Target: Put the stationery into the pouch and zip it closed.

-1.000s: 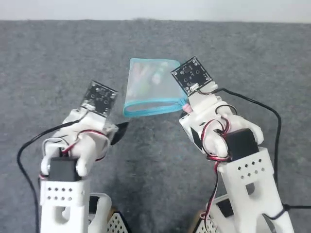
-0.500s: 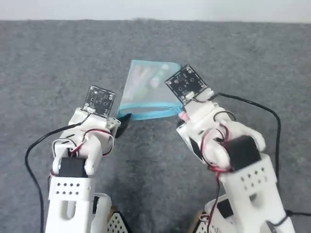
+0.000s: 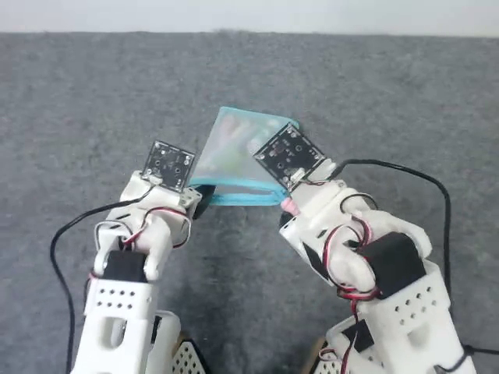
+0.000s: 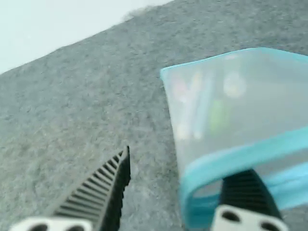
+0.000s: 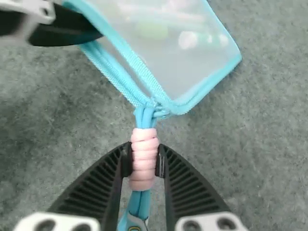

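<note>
Right gripper (image 5: pixel 143 150): closed on the pink zipper pull (image 5: pixel 143 166), which is pinched between both toothed fingers, with the teal cord running down between them. The pull sits at the corner of the pouch (image 5: pixel 163 62) where the zipper track ends.

Left gripper (image 4: pixel 180 166): jaws set wide apart, clamping nothing. One finger (image 4: pixel 248 190) sits against the teal rim at the pouch's opposite corner. The other hangs over the bare grey mat (image 4: pixel 72 120), apart from the pouch.

Pouch: translucent, teal-edged, its zipper edge held up off the mat between and just beyond the two grippers. Stationery (image 4: pixel 202 106) shows as blurred coloured shapes inside it
</note>
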Tool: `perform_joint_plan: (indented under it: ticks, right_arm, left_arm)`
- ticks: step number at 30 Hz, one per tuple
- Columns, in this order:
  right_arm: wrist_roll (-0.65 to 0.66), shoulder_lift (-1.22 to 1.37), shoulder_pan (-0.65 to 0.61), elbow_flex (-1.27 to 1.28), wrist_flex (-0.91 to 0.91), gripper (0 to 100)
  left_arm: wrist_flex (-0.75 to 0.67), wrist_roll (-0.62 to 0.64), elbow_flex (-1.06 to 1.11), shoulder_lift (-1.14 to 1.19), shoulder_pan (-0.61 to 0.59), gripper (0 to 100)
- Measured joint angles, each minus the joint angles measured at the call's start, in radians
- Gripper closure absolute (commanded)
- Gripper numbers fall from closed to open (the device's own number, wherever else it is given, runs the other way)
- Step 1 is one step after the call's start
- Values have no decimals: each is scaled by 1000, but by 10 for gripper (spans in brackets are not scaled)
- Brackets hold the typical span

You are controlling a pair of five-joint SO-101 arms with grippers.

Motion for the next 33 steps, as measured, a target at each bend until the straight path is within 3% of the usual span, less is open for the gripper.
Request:
perform_joint_plan:
  ticks: [8,18,22,27,33]
  right_arm:
    - [31,-5,-15,57,-15,989]
    - [55,-144,-17,491,-388,987]
    - [11,-295,-26,663,-505,888]
    - [8,-358,-124,778,-526,753]
    - [-5,-359,-150,787,-537,731]
  left_arm:
    - [-135,54,0,175,12,970]
    - [-110,224,-12,184,12,976]
    - [-60,305,-49,184,-3,975]
    - [-12,384,-89,186,-9,974]
    - [43,488,-166,198,-9,974]
